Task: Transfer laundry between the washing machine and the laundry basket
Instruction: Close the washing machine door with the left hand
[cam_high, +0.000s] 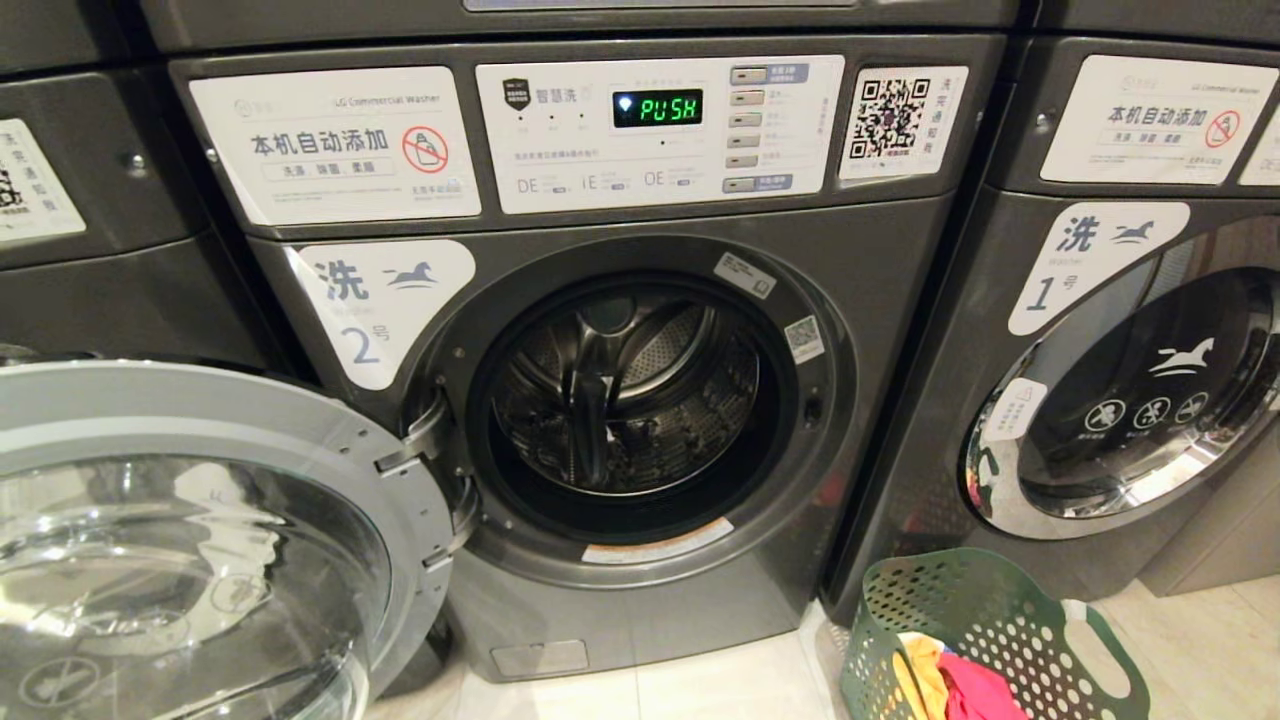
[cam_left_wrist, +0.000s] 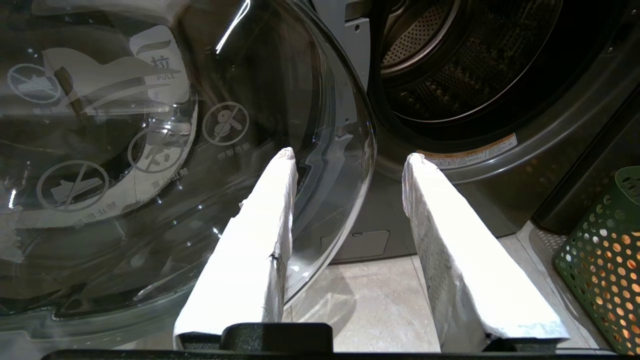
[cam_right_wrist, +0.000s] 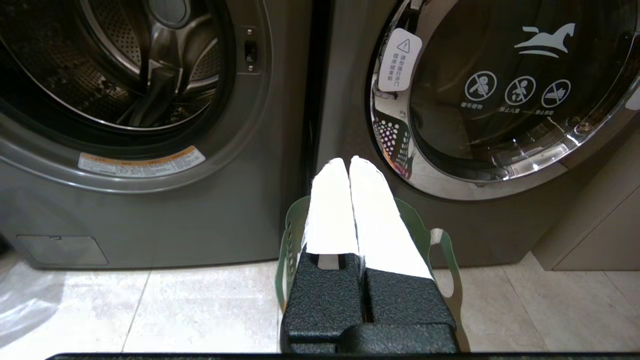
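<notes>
Laundry (cam_high: 950, 685) in the basket (cam_high: 905, 610) looks soft, light and floppy, so pinch a bunched fold. Left gripper (cam_left_wrist: 350, 160) fingers spread, right gripper (cam_right_wrist: 348, 165) fingers pressed together.

- Second washer (cam_right_wrist: 500, 215), grey and marked 1, stands beyond the jaws of the right gripper (cam_right_wrist: 349, 161), its round glass door (cam_right_wrist: 505, 95) closed
- White warning tag (cam_right_wrist: 398, 59) on that door's chrome rim, beyond and above the same jaws
- Pale tiled floor (cam_left_wrist: 370, 300) lies below the jaws of the left gripper (cam_left_wrist: 350, 155)
- Beige cabinet panel (cam_right_wrist: 590, 210), past the second washer from the right jaws
- Third grey machine (cam_high: 100, 250) with a white label; its place relative to either jaws cannot be told
</notes>
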